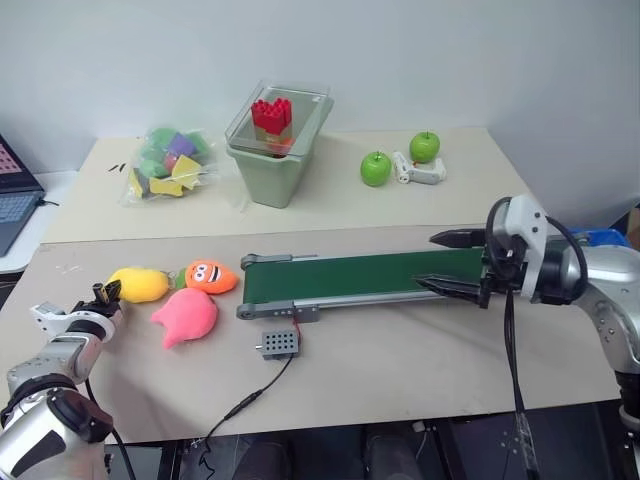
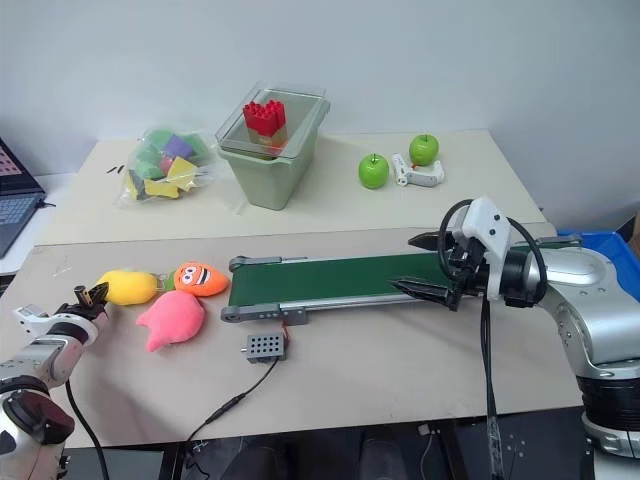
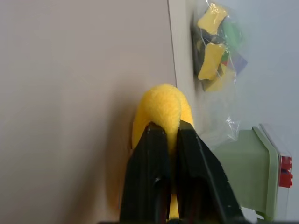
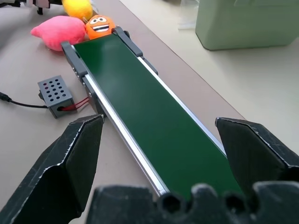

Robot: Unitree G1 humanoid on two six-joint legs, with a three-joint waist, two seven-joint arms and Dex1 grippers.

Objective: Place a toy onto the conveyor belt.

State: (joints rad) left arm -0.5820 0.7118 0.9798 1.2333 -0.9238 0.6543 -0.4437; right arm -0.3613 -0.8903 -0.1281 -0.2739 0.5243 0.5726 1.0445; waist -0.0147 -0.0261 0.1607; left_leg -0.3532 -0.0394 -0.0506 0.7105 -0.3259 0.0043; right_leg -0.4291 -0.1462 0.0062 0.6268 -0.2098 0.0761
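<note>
My left gripper (image 3: pixel 170 135) is clamped on the end of the yellow toy (image 1: pixel 140 284), which lies on the counter (image 1: pixel 400 360) beside the orange plush (image 1: pixel 211 276) and pink plush (image 1: pixel 186 315), just off the conveyor belt (image 1: pixel 350 276) end. My right gripper (image 1: pixel 453 263) hangs over the belt's far end, fingers apart.

Two green apples (image 1: pixel 376 168) beside bin (image 1: pixel 275 172)

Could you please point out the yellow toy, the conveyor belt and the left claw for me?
yellow toy (image 1: pixel 142 285), left eye view, middle of its plush body.
conveyor belt (image 1: pixel 350 275), left eye view, bare green belt surface.
left claw (image 3: pixel 171 136), left wrist view, between its fingertips, shut on the toy.
</note>
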